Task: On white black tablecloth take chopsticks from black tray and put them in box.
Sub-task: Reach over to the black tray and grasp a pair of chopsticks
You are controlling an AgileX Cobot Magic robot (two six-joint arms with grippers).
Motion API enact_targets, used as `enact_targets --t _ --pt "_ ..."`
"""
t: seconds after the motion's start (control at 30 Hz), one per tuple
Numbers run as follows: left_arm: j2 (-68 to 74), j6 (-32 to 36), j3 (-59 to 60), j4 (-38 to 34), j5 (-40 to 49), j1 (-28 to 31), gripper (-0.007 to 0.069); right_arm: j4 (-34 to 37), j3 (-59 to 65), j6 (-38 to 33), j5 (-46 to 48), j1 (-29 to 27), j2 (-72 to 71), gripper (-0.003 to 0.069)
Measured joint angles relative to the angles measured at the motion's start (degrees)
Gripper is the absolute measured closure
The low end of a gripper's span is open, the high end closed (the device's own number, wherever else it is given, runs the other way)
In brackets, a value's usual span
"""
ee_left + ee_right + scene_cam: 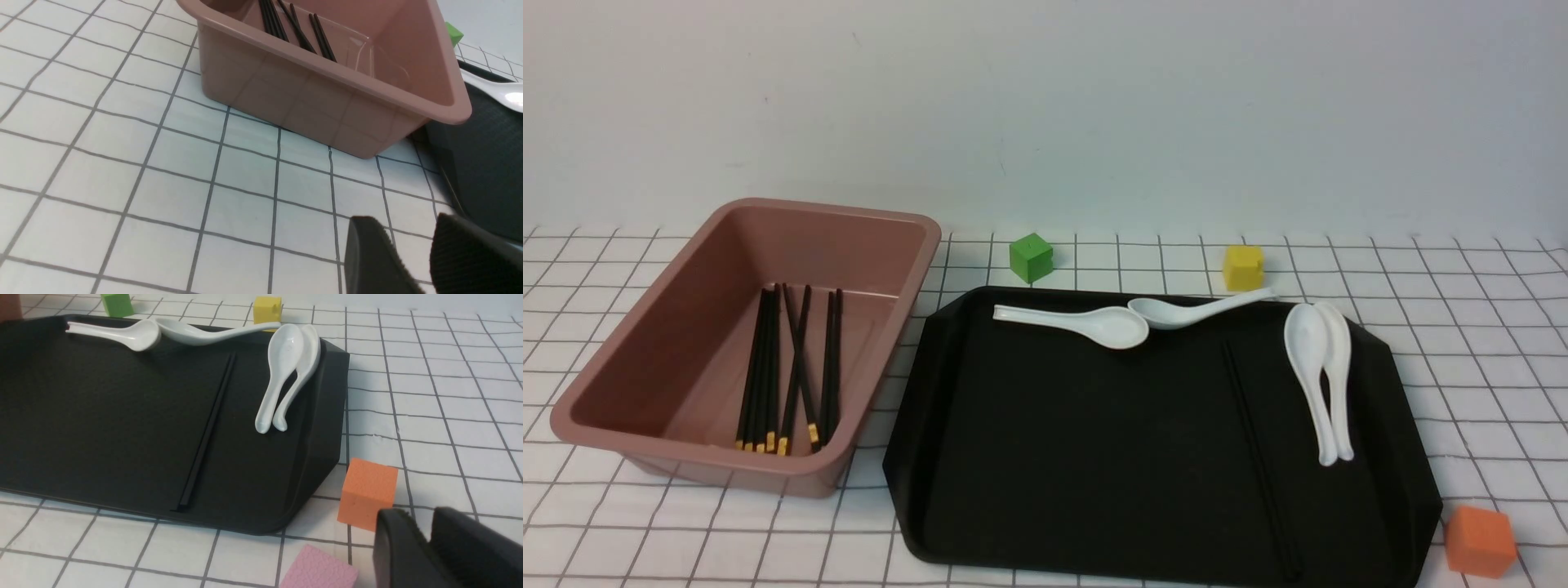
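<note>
The pink box (654, 351) stands on the left of the checked tablecloth (1486, 367) and holds several black chopsticks (784, 367), gold ends toward me. The black tray (1078, 457) lies to its right. Two more chopsticks (1258, 457) lie side by side on the tray's right half, hard to see against it; they also show in the right wrist view (208, 430). No gripper shows in the front view. My left gripper (404, 222) is open and empty over the cloth near the box (310, 102). My right gripper (421, 516) is part open and empty beside the tray's near right corner.
Four white spoons lie on the tray: two along the far rim (1111, 322), two at the right (1323, 367). A green cube (1031, 257) and a yellow cube (1243, 267) sit behind the tray. An orange cube (367, 492) and a pink block (316, 569) lie close to my right gripper.
</note>
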Motion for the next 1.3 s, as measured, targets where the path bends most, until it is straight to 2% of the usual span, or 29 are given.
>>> enact_targets --t 0.3,0.47,0.53,0.7,0.8,0.93,1.03,1.1,1.13,1.17,1.3 --pt "0.00 0.00 0.00 0.00 0.00 0.00 0.0386 1.19 0.00 0.30 -0.16 0.00 0.00 0.0501" --pt "0.00 0.00 0.00 0.00 0.00 0.00 0.0386 16.34 0.28 8.18 -2.56 0.00 0.00 0.0497" --pt "0.00 0.00 0.00 0.00 0.00 0.00 0.0386 26.85 0.34 12.83 -4.22 0.00 0.00 0.0493" --pt "0.00 0.00 0.00 0.00 0.00 0.00 0.0386 35.43 0.34 14.33 -7.76 0.00 0.00 0.0489" --pt "0.00 0.00 0.00 0.00 0.00 0.00 0.0386 36.68 -0.30 12.03 -7.78 0.00 0.00 0.0489" --pt "0.00 0.00 0.00 0.00 0.00 0.00 0.0386 35.17 -8.75 6.52 -7.06 0.00 3.49 0.0505" --pt "0.00 0.00 0.00 0.00 0.00 0.00 0.0386 28.51 -18.52 2.43 -2.67 0.00 12.18 0.0575" --pt "0.00 0.00 0.00 0.00 0.00 0.00 0.0386 21.99 -25.66 2.07 4.60 0.00 21.44 0.0639" --pt "0.00 0.00 0.00 0.00 0.00 0.00 0.0386 20.70 -26.93 2.31 6.29 0.00 24.49 0.0649" --pt "0.00 0.00 0.00 0.00 0.00 0.00 0.0386 16.33 -30.78 3.58 13.47 0.00 31.86 0.0666" --pt "0.00 0.00 0.00 0.00 0.00 0.00 0.0386 10.16 -38.10 4.70 24.56 0.00 51.07 0.0665"
